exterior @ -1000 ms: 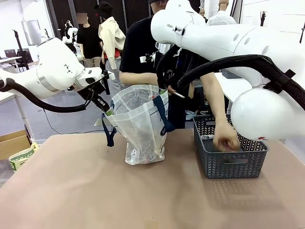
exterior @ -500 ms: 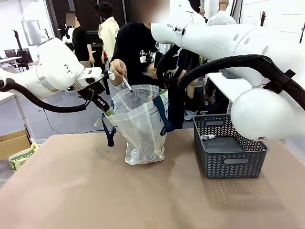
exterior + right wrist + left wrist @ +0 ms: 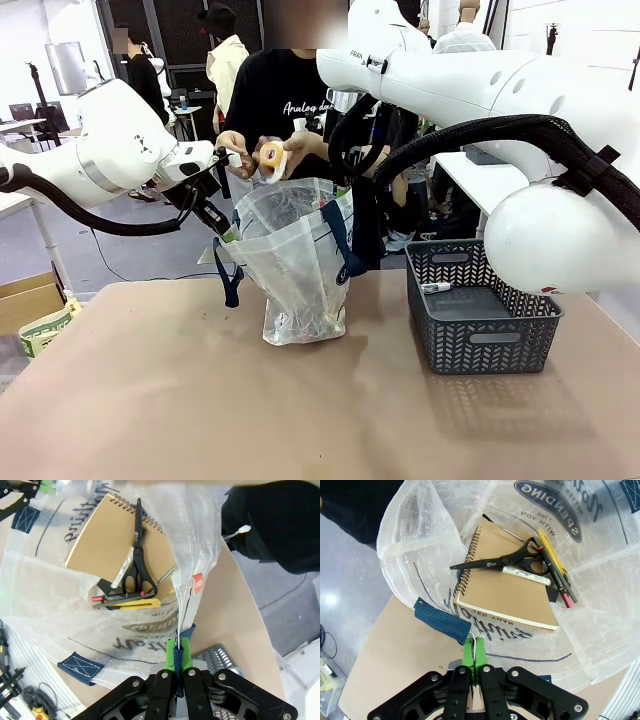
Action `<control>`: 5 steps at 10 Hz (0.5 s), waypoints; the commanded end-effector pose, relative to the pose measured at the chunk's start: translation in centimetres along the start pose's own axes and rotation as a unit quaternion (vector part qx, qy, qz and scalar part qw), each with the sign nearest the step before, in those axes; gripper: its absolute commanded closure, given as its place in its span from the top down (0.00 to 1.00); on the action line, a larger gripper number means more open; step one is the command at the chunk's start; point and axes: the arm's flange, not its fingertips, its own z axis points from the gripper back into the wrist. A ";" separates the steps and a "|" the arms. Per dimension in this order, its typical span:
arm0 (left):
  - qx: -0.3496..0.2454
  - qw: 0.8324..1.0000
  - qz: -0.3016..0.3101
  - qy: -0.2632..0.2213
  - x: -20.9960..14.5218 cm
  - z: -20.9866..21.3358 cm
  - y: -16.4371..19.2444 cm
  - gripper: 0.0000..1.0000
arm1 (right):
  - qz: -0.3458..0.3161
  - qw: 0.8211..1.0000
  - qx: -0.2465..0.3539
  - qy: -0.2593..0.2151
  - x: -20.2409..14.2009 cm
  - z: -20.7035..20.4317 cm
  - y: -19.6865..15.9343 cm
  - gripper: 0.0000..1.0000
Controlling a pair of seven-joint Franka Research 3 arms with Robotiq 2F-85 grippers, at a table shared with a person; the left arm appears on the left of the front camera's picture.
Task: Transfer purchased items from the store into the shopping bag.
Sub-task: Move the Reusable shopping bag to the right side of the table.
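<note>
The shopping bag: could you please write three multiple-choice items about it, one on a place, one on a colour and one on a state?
1. Where do the black scissors lie?
A. in the grey basket
B. on the brown notebook inside the shopping bag
C. on the table beside the bag

2. What colour are the strap handles of the bag?
A. red
B. navy blue
C. green

3. In what state is the right tool?
A. open above the basket
B. shut on the scissors
C. shut on a strap of the bag

Answers:
1 B: the left wrist view shows the scissors lying across the notebook in the bag.
2 B: the straps are dark blue in the front view.
3 C: in the right wrist view its green pads pinch a blue strap.
</note>
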 end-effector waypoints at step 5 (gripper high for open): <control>0.004 1.000 0.002 -0.002 -0.1 0.1 0.2 0.00 | 0.001 1.000 -0.003 0.002 0.0 0.1 0.1 0.00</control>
